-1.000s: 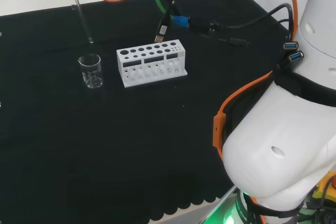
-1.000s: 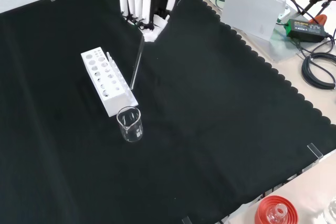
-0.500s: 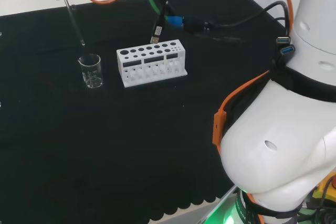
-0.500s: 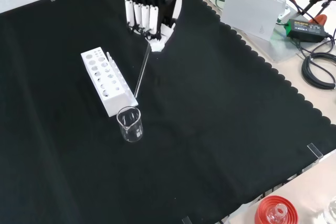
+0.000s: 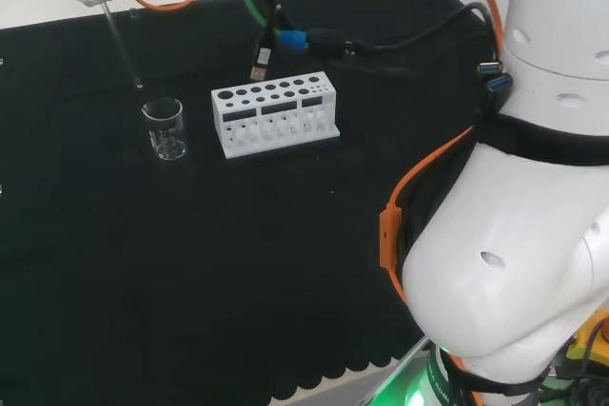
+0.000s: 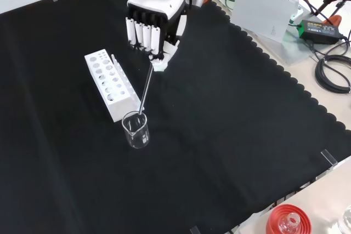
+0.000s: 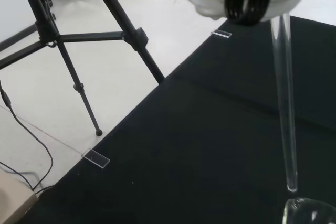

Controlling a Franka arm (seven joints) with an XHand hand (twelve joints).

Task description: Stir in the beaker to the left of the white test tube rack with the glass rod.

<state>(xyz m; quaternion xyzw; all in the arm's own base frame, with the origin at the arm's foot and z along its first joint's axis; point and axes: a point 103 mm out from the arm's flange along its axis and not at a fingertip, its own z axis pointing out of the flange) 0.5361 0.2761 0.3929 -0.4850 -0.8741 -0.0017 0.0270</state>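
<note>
Nearest in the front view, left of centre, stands the small clear glass beaker (image 6: pixel 136 130) on the black-clothed counter (image 6: pixel 230 135); whether it holds any liquid cannot be told. Just behind it, at the centre left, lies the white plastic test tube rack (image 6: pixel 111 84), its round holes bare. From the beaker's mouth the thin clear glass rod (image 6: pixel 146 88) slants up toward the upper middle, its lower tip just over the rim. In the wrist view that tip (image 7: pixel 292 184) hangs slightly above the beaker's edge (image 7: pixel 310 212). Farthest, at the top centre, the black and white robot hand (image 6: pixel 155 28) pinches the rod's upper end, other fingers hanging straight down.
</note>
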